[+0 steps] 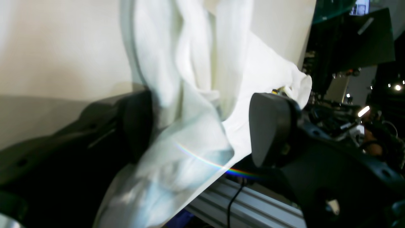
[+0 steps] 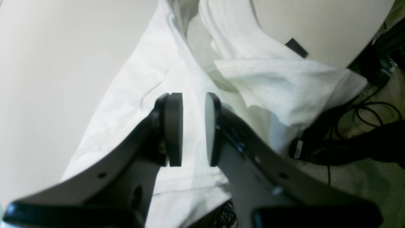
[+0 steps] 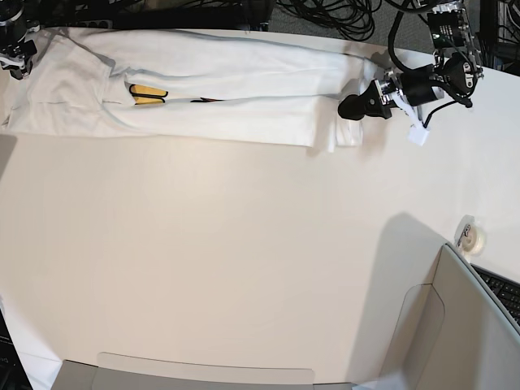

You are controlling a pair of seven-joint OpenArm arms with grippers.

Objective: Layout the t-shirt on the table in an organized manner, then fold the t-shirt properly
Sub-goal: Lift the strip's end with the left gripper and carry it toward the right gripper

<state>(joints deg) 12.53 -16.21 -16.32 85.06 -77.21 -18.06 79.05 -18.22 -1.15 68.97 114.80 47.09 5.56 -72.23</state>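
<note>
The white t-shirt [image 3: 227, 89] lies stretched in a long band along the far edge of the table [image 3: 244, 244], with a bit of yellow-orange print [image 3: 148, 94] showing at a fold. My left gripper [image 3: 351, 106] is at the shirt's right end. In the left wrist view, the left gripper [image 1: 204, 123] is open wide, with loose cloth [image 1: 196, 63] draped between its fingers. My right gripper [image 3: 16, 61] is at the shirt's left end. In the right wrist view, the right gripper [image 2: 193, 126] is open by a narrow gap above the shirt [image 2: 269, 82], and white cloth shows through the gap.
A tape roll [image 3: 474, 236] sits near the table's right edge, beside a grey-beige panel [image 3: 455, 325] and a keyboard [image 3: 500, 292]. Cables [image 3: 341, 16] run behind the far edge. A small black tag [image 2: 296, 47] lies on the table past the shirt. An aluminium rail [image 1: 246, 205] runs below the left gripper.
</note>
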